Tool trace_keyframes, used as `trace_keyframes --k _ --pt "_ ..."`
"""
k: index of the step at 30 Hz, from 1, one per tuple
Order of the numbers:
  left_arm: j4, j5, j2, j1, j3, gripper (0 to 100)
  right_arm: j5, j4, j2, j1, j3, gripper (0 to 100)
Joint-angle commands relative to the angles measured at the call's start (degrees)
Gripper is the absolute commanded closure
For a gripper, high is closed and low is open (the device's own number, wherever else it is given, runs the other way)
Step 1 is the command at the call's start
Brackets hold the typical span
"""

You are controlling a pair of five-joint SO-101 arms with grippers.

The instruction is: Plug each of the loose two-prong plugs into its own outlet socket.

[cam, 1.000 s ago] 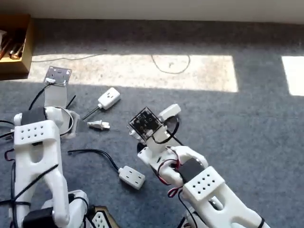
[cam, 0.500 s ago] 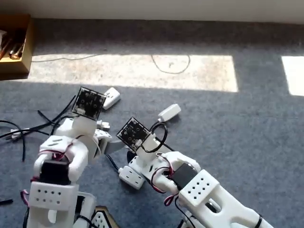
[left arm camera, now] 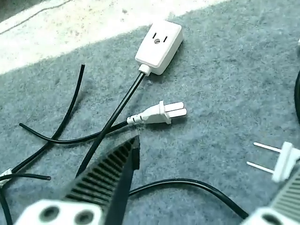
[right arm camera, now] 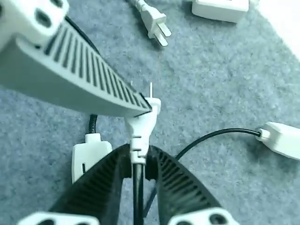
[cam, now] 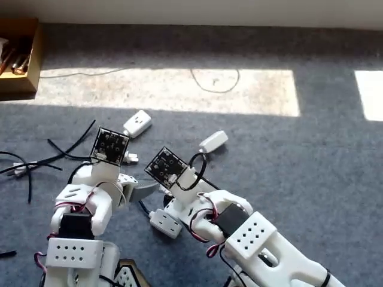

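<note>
Right gripper [right arm camera: 137, 161] is clamped tight on a two-prong plug [right arm camera: 140, 123], pinching it at the cord end, prongs pointing away from the wrist, over the grey carpet [right arm camera: 225, 79]. Left gripper [left arm camera: 214, 162] is spread wide with nothing in it. One ribbed finger [right arm camera: 79, 65] crosses right at the plug's prong end — touching or not, can't tell. Further out, a second plug [left arm camera: 161, 112] lies loose on the carpet near a white outlet socket [left arm camera: 159, 41]. Another socket [cam: 166, 222] sits beneath the right arm — a third socket [cam: 213, 141] farther off.
</note>
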Motion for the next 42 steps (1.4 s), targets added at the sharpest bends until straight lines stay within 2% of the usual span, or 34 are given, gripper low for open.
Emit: trace_keyframes --k 1,9,15,23,26,30,34,39,42 --pt "-1.23 -0.62 -0.48 -0.66 0.13 56 1.93 3.74 -0.22 -0.22 -7.43 99.3" --pt "-0.97 -0.62 -0.48 -0.40 0.40 56 3.52 14.55 -0.13 -0.22 -20.09 99.3" --pt "-1.05 -0.26 -0.92 -1.01 0.13 56 3.52 17.89 0.31 -0.22 -21.85 99.3" --pt "-5.63 7.82 -0.40 -14.11 -2.59 59 4.48 25.54 3.03 -0.40 -21.32 99.3" --pt "-6.77 8.35 -0.22 -16.48 -2.59 59 5.63 32.84 12.53 -0.31 -29.05 99.3" --pt "-6.68 8.35 4.53 -17.27 -5.49 59 7.47 43.21 28.44 -0.66 -46.37 99.3" --pt "-6.95 10.99 14.55 -24.40 -9.80 59 7.30 50.59 39.60 -0.75 -65.10 99.3" --pt "-18.99 11.08 25.63 -31.16 -7.16 59 7.38 58.77 51.21 -4.00 -81.01 99.3" --pt "-27.25 10.81 30.29 -33.19 -2.42 59 7.74 59.03 57.27 -5.93 -82.51 99.3"
